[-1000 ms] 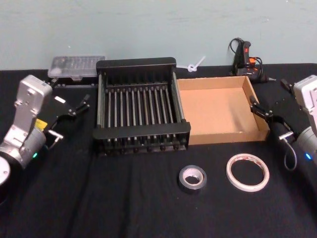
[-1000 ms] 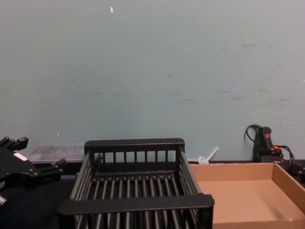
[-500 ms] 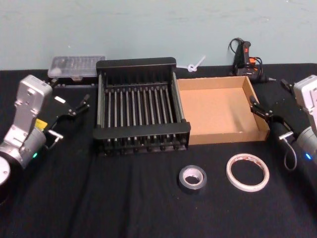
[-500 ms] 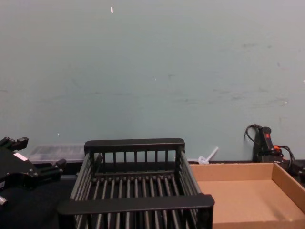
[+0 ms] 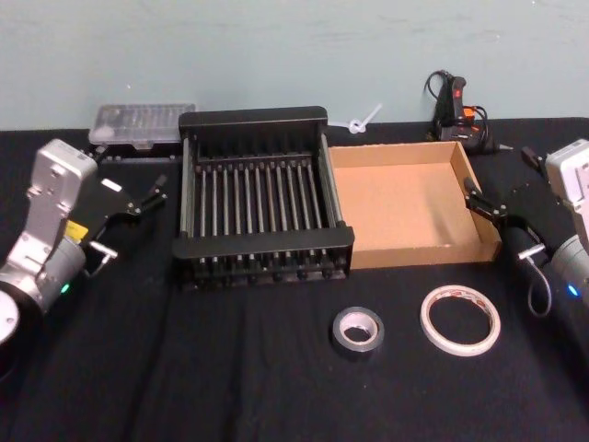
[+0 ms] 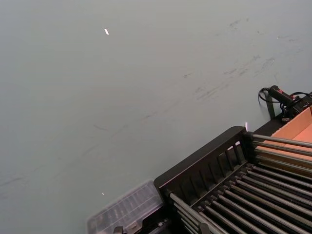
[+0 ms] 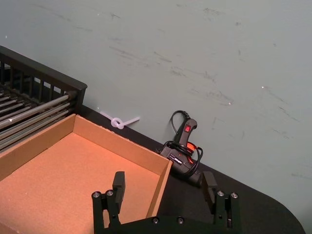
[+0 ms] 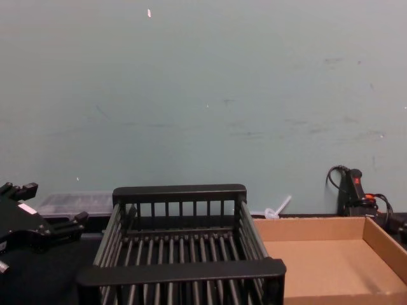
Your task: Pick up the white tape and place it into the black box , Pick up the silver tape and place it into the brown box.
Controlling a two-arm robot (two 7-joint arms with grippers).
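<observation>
Both tapes, white tape beside silver tape (head view), untouched; both grippers' fingers apart.

The silver tape and white tape lie before the black box and brown box.

black box - matt plastic | brown box - cardboard, matt

Our left arm: raised at our left side, silver wrist housing uppermost, forearm angled inward. Our left gripper: black, jaws spread apart, nothing between them, tips pointing forward and inward. Our right arm: raised at our right side, mirrored pose. Our right gripper: black, jaws spread wide, nothing between them; fingers parallel and roughly level.
</observation>
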